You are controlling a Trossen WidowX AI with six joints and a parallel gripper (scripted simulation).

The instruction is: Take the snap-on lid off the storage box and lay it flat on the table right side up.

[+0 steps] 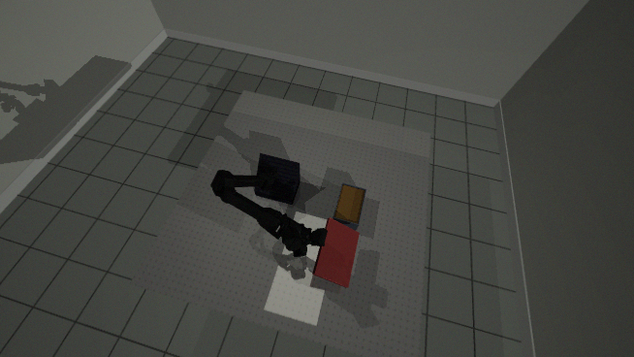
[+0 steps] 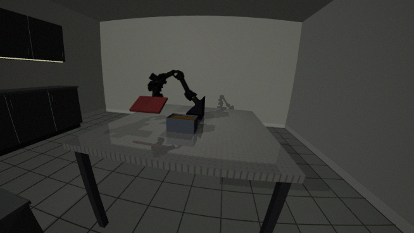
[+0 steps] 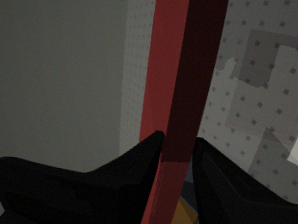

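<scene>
Lid (image 2: pixel 149 104), red and rectangular, is held in the air above the counter (image 2: pixel 240 142), tilted, with no part of it touching the surface. It is gripped at one edge by the hand (image 3: pixel 178 152), whose two dark fingers are closed onto that edge from either side, as is seen close up in the wrist view. In the exterior view the lid is seen to the left of the storage box (image 2: pixel 181 124) and higher than its rim; a faint red reflection is cast on the glossy counter below.

In the top view the lid (image 1: pixel 337 259) is seen just below the box (image 1: pixel 350 204), their nearest ends close together in the picture. The box is left open, and an orange-brown interior is shown inside blue-grey walls. It is set on the counter, near the middle.

A pale rectangular patch (image 1: pixel 296 296) is marked on the counter, partly beneath the hand and the lid's left edge. The black arm (image 1: pixel 257 210) is stretched from its dark base block (image 1: pixel 277 178), which is set on the counter to the left of the box in the top view.

Dark cabinets (image 2: pixel 35 111) are ranged along the left wall, and a grey tiled floor (image 2: pixel 190 206) is spread under the counter.
</scene>
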